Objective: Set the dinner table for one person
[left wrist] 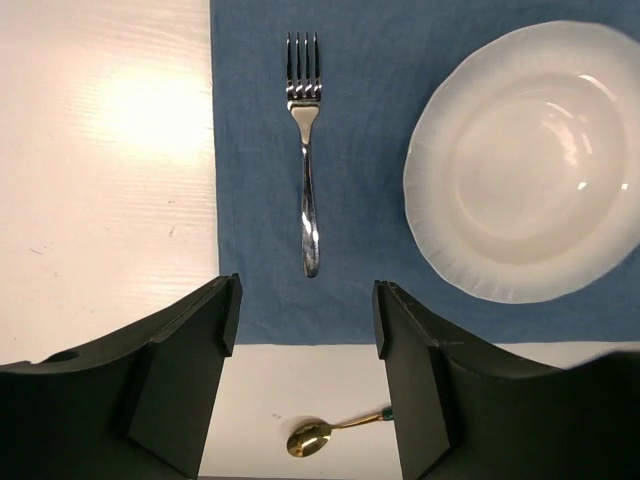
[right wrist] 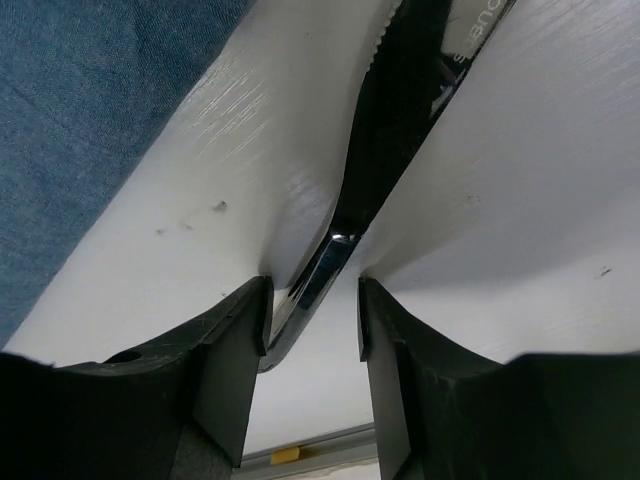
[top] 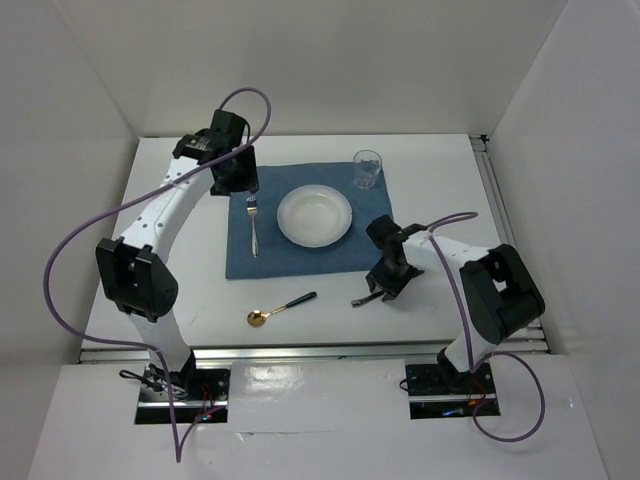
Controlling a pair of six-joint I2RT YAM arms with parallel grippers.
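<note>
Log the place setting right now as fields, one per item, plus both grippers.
cloth: blue, flat on the dinner table
plate: white, empty, centred on the cloth
fork: on the cloth, left of the plate
glass: clear, upright, at the cloth's far right corner
spoon: gold bowl, dark handle, on bare table in front of the cloth
knife: on bare table, in front of the cloth's near right corner
left gripper: open, empty, raised above the fork
right gripper: open, fingers straddling the knife
</note>
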